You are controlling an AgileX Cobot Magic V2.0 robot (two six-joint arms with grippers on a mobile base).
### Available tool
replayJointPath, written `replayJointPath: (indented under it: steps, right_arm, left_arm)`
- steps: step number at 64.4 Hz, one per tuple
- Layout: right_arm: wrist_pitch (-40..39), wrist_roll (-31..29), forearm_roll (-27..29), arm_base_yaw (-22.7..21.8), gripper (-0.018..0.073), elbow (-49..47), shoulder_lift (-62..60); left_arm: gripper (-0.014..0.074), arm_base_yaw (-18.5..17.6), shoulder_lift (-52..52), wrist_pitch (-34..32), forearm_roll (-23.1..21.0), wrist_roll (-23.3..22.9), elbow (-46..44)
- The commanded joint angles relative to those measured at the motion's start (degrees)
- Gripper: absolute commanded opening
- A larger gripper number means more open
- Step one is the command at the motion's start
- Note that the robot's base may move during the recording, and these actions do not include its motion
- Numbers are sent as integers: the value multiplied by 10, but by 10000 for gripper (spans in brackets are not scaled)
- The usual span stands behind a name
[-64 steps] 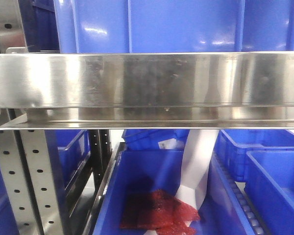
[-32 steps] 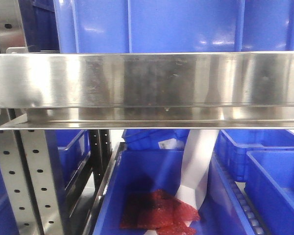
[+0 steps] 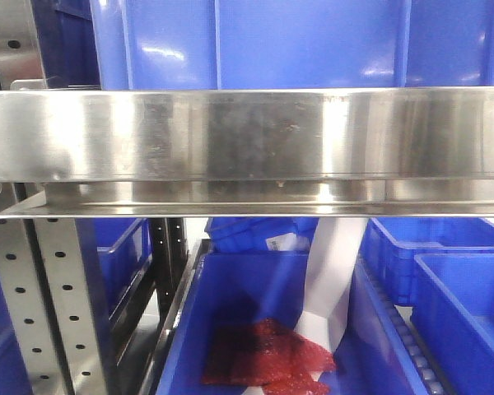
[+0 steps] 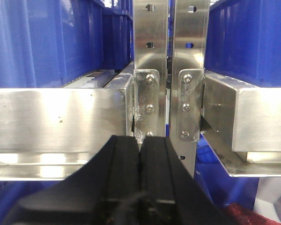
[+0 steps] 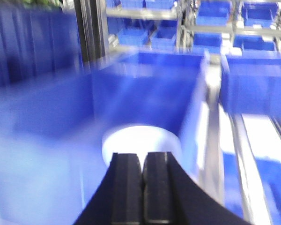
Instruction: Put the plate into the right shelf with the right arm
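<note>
In the right wrist view, the right gripper (image 5: 141,161) has its two black fingers pressed together with nothing between them. Just above the fingertips, toward 12 o'clock, the white plate (image 5: 141,142) lies inside a large blue bin (image 5: 145,89). The plate is blurred, so I cannot tell if it lies flat on the bottom or leans against a wall. At 3 o'clock from this bin stands a second blue bin (image 5: 255,82), with a metal rail between them.

In the left wrist view, the left gripper (image 4: 139,147) also has its fingers closed together and empty. It faces the join between the left and right shelves, where a brushed steel front lip meets two perforated uprights (image 4: 171,56) at 12 o'clock.

The front view shows the wide steel lip (image 3: 247,136) across the middle. Below it, at 6 o'clock, an open blue bin holds red packets (image 3: 267,358) and a white paper strip (image 3: 331,276).
</note>
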Motion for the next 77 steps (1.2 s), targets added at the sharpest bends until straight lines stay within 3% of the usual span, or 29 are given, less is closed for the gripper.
replayJointPath:
  steps: [1, 13, 25, 62, 67, 77]
  right_arm:
    - [-46, -2, -17, 1, 54, 50, -66]
    - [-38, -2, -18, 1, 54, 174, -195]
    - [-29, -2, -18, 1, 54, 227, -275]
    - [-30, -6, -27, -11, 54, 238, -285]
    - [-28, -54, 1, -42, 54, 239, -286]
    - [-45, -212, 104, -129, 54, 257, -293]
  left_arm:
    - [-47, -3, -6, -48, -1, -1, 4]
    - [-47, -3, -6, -48, -1, -1, 4]
    - [-47, -3, -6, -48, -1, -1, 4]
    - [-47, -3, -6, -48, -1, -1, 4]
    - [-47, -3, -6, -48, -1, -1, 4]
    - [-47, -3, -6, -48, -1, -1, 4]
